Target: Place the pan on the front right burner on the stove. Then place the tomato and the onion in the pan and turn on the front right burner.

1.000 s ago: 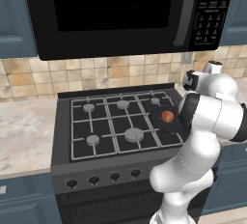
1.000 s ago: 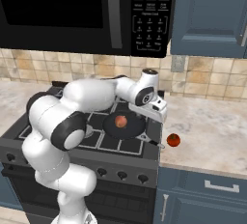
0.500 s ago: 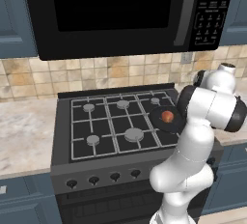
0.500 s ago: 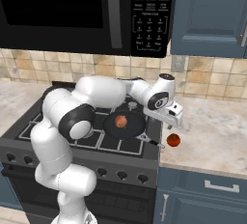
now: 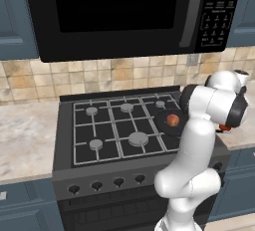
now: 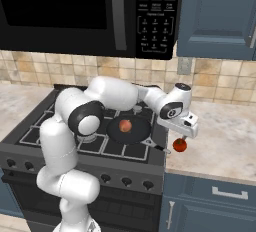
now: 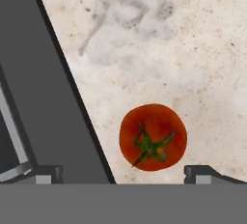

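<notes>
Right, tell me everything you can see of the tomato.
The tomato is a small, glossy, bright red ball with a green star-shaped calyx facing up at the hand camera. It looks whole and sits on the pale speckled stone counter, just right of the stove's dark edge, apart from it. The open tool hangs directly above, its fingertips either side but not touching. Nothing else touches it.

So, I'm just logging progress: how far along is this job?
Done: the pan sits on the front right burner of the stove with the onion in it. In hand: the open gripper hangs over the tomato on the counter, fingers not touching it. Left: tomato into pan, then the knob.
</notes>
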Tool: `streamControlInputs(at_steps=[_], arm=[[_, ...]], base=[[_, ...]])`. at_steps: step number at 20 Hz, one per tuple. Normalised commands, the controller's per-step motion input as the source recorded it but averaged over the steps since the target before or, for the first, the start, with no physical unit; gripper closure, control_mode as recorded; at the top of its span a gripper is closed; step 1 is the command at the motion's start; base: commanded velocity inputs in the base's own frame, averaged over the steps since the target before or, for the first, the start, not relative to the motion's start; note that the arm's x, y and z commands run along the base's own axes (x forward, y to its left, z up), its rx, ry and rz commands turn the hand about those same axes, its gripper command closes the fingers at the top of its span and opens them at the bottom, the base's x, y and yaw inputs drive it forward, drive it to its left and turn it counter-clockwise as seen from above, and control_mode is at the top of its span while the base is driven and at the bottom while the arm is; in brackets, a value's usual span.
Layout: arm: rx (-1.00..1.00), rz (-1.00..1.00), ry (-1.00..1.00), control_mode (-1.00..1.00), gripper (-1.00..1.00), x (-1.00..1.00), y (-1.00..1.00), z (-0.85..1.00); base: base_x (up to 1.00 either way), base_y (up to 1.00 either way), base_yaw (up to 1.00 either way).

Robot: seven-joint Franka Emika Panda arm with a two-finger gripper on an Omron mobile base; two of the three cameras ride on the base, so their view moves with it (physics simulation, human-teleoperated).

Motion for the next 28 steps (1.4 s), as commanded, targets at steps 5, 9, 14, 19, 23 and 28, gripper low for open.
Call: streamControlInputs(at_steps=[5,9,14,19,23,28], arm=[[0.00,0.00,0.00,-1.00,-1.00,0.05,-0.33,-0.24],[0.00,0.00,0.00,-1.00,-1.00,0.07,-0.24,-0.21],[0.00,0.00,0.00,-1.00,-1.00,0.00,0.00,-0.14],[0.00,0.00,0.02,-1.00,-1.00,0.00,0.10,-0.16],[0.00,0.00,0.03,-1.00,-1.00,0.00,0.10,-0.22],[0.00,0.00,0.04,-1.00,-1.00,0.00,0.00,-0.30]], base=[[0.00,0.00,0.00],[0.00,0.00,0.00],[0.00,0.00,0.00],[0.00,0.00,0.00],[0.00,0.00,0.00],[0.00,0.00,0.00]])
